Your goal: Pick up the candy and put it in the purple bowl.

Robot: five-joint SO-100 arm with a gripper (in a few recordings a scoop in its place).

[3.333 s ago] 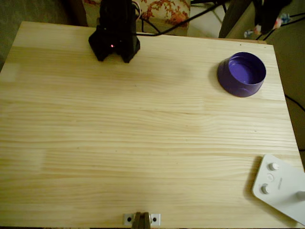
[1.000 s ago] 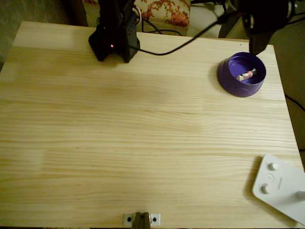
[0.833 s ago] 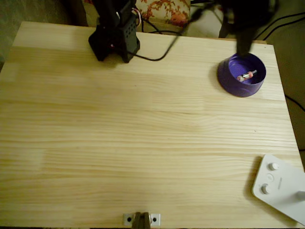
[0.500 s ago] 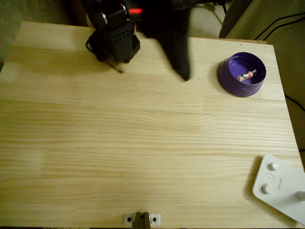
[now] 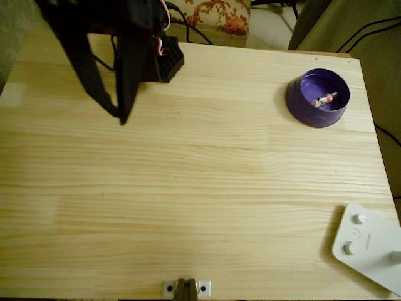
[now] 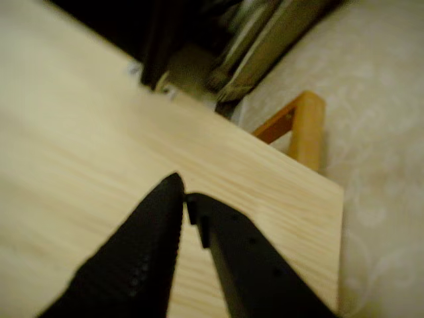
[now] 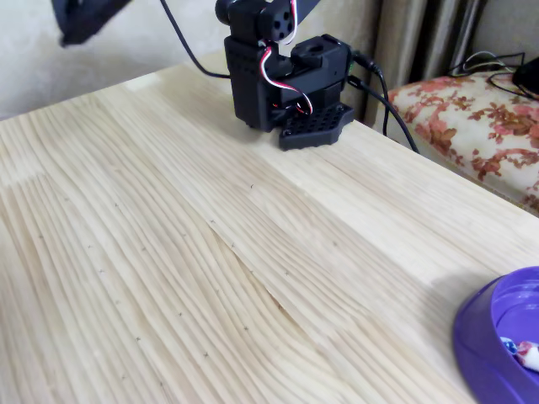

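I'm working in a home room. Top centre overhead sits a floral cushion. Curtains hang upper right.

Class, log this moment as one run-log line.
candy: inside purple bowl | pincer: shut, empty, over table's left side in overhead view | white device: untouched

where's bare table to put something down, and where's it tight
Bare wood spans the middle of the table, from the arm's base at the far edge to the near edge. It is tighter at the far right corner, where the purple bowl holds the candy, at the near right by the white device, and far left under the pincer.
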